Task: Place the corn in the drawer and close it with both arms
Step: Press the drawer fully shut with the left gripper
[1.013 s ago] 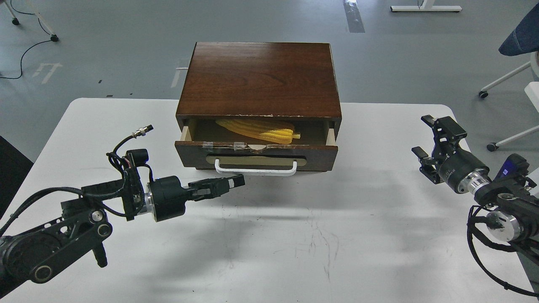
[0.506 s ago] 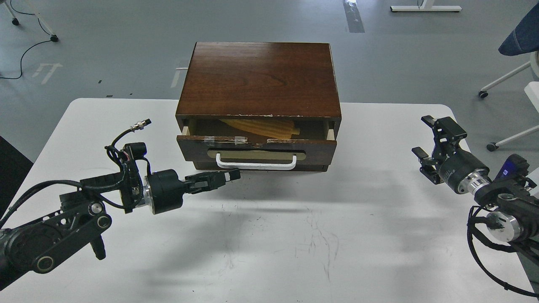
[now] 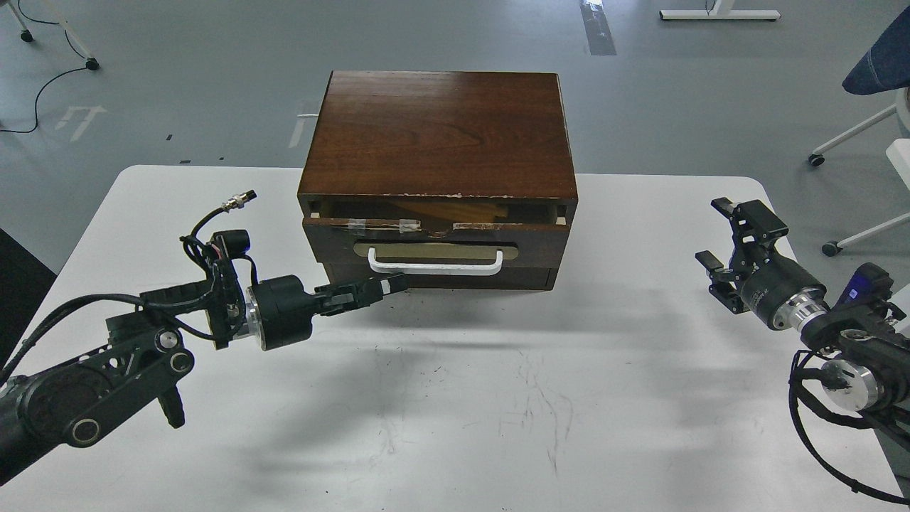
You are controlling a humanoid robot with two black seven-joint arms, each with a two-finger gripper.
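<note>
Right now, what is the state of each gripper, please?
Left gripper: shut, holding nothing.
Right gripper: open, holding nothing.

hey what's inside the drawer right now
The corn lies inside the drawer; only a shadowed yellow strip shows through the narrow gap. The rest of the inside is covered.

Dark brown drawer (image 3: 435, 245) with white handle (image 3: 435, 266), yellow corn (image 3: 455, 210), white table (image 3: 498, 398).
</note>
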